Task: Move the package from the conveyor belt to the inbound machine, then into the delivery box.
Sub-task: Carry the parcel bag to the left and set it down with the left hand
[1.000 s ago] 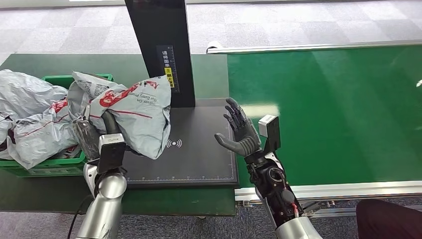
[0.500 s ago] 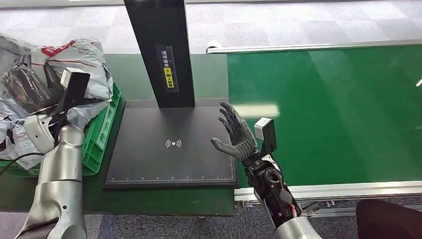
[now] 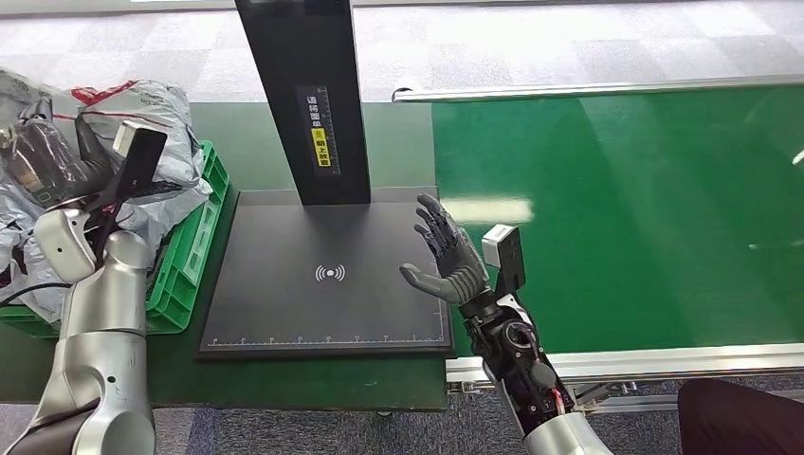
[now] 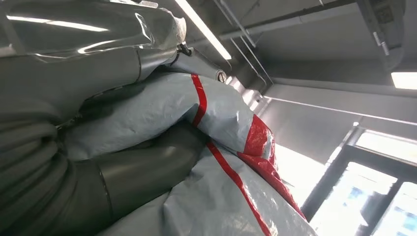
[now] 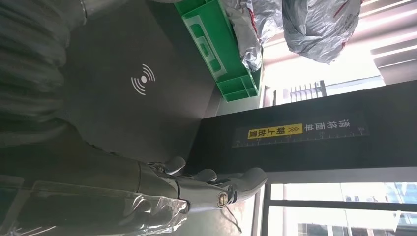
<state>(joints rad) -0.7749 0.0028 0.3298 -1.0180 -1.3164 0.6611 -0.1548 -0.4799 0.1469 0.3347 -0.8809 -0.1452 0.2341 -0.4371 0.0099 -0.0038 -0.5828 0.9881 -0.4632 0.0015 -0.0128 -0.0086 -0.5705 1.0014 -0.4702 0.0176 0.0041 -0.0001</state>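
My left hand (image 3: 47, 156) grips a grey plastic package with red print (image 3: 152, 109) and holds it above the green delivery box (image 3: 185, 246) at the left. In the left wrist view the grey thumb (image 4: 142, 172) presses into the package (image 4: 216, 113). The inbound machine's black scan plate (image 3: 327, 275) with its black post (image 3: 308, 95) lies bare in the middle. My right hand (image 3: 447, 254) hovers open, fingers spread, at the plate's right edge beside the green conveyor belt (image 3: 626, 209). The right wrist view looks past the fingers (image 5: 206, 184) onto the plate (image 5: 133, 83) and the box (image 5: 221, 54).
More grey packages (image 3: 24, 237) lie in the green box. The table (image 3: 284, 379) under the plate is dark green. The belt's metal rail (image 3: 626, 360) runs along its near side. A dark object (image 3: 740, 417) sits at the lower right corner.
My left hand has carried the package off the scan plate, leftward and up over the green box. The right hand has barely shifted.
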